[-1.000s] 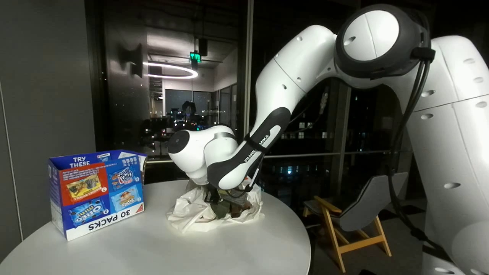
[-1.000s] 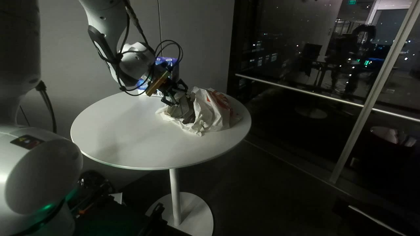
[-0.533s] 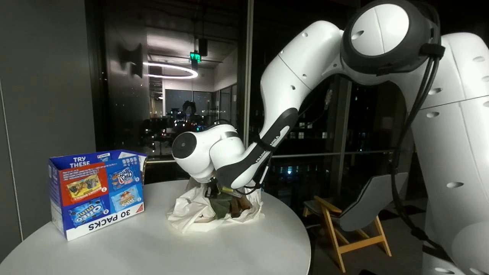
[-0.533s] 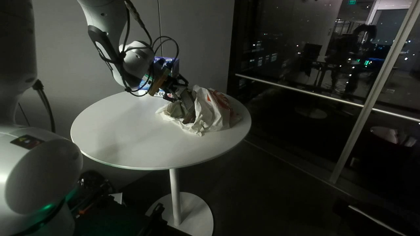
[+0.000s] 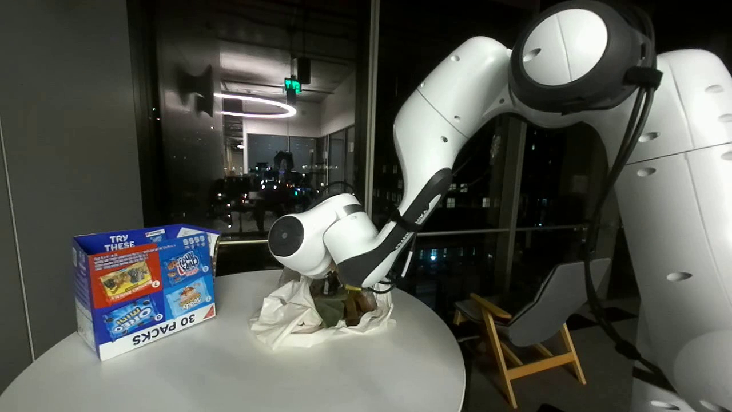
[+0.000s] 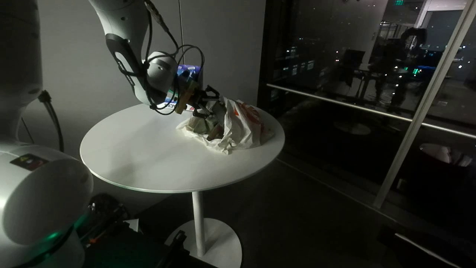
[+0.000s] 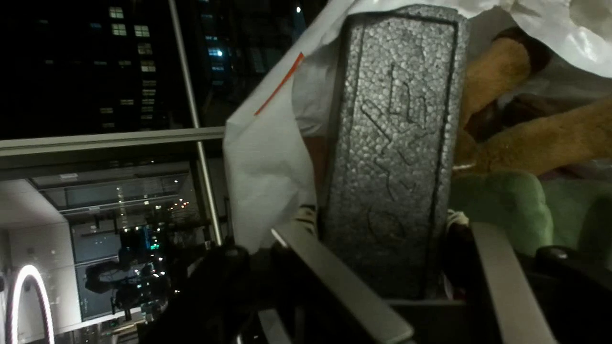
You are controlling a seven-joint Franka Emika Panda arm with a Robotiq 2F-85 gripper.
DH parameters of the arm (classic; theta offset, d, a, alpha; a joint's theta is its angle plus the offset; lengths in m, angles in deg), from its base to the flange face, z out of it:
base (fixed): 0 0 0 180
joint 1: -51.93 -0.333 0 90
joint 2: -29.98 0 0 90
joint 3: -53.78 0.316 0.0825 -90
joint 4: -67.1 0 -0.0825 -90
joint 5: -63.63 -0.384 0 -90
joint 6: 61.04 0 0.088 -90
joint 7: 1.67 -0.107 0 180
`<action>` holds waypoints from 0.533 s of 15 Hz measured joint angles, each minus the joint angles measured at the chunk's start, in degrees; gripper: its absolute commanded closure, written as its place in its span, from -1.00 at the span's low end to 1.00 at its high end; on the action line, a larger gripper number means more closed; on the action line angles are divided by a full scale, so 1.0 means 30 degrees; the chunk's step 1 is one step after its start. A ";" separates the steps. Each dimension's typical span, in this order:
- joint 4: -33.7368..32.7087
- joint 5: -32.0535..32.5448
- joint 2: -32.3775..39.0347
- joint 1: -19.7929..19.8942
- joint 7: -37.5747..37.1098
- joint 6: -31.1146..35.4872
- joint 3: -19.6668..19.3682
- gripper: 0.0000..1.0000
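My gripper (image 7: 382, 222) is shut on a grey speckled foam block (image 7: 397, 119), with one finger along each long side. Scratched or moulded marks run down the block's face. In an exterior view the gripper (image 6: 216, 111) tilts down at the mouth of a crumpled white bag (image 6: 243, 126) with red print. The block's far end lies against the bag (image 7: 267, 167) in the wrist view. Beside the block, in the bag's opening, are a green plush thing (image 7: 502, 205) and a brown plush thing (image 7: 550, 138). The arm hides much of the gripper in an exterior view.
A blue snack box (image 5: 148, 292) with an open top stands on the round white table (image 5: 257, 377), to one side of the bag. Behind the table are dark windows with a metal rail (image 6: 334, 102). A grey chair (image 5: 543, 309) with wooden arms stands beyond the table.
My gripper has shifted towards the bag, to the right in both exterior views, carrying the grey block and tilting it. The bag, plush things and box look the same.
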 measured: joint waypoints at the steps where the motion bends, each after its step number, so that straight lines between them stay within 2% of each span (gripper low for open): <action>1: 0.0066 0.0403 0.0052 0.0008 -0.0180 -0.0415 -0.0034 -0.40; 2: 0.0108 0.0687 0.0133 0.0025 -0.0321 -0.0841 -0.0061 -0.70; 3: 0.0135 0.0818 0.0219 0.0069 -0.0427 -0.1108 -0.0069 -0.74; 5: 0.0165 0.0834 0.0344 0.0211 -0.0483 -0.1307 -0.0072 -1.00; 8: 0.0209 0.0832 0.0373 0.0466 -0.0484 -0.1269 -0.0071 -1.00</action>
